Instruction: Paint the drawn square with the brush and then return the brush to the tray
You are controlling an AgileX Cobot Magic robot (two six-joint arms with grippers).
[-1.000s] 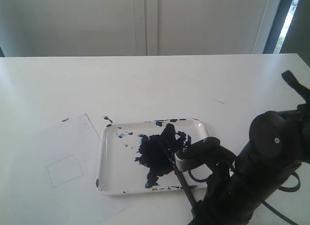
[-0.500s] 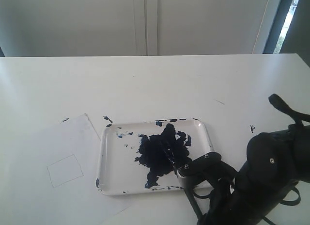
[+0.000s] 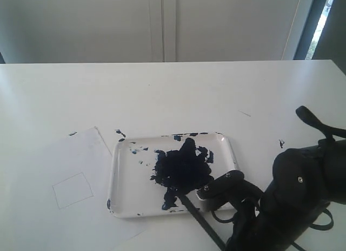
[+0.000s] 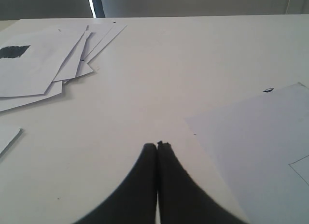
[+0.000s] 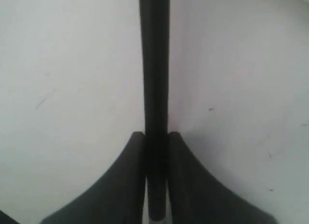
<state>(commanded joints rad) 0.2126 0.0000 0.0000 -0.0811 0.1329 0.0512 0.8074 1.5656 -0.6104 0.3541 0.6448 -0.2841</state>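
Black and thin, the brush (image 3: 199, 220) is pinched between the right gripper's (image 5: 155, 135) jaws. Its shaft slants from the dark blotch (image 3: 181, 169) out over the tray's (image 3: 117, 170) near rim toward 5 o'clock. A second ago it stood steeper, with the arm higher. The arm has since sunk and drawn back toward 5 o'clock, baring a paint fleck (image 3: 281, 143) on the counter (image 3: 162, 94) at the tray's 3 o'clock. The drawn square (image 3: 72, 190), at the tray's 8 o'clock on its paper sheet (image 3: 81, 148), remains blank. The left gripper (image 4: 157, 145) hangs over the counter, jaws pressed together on nothing.
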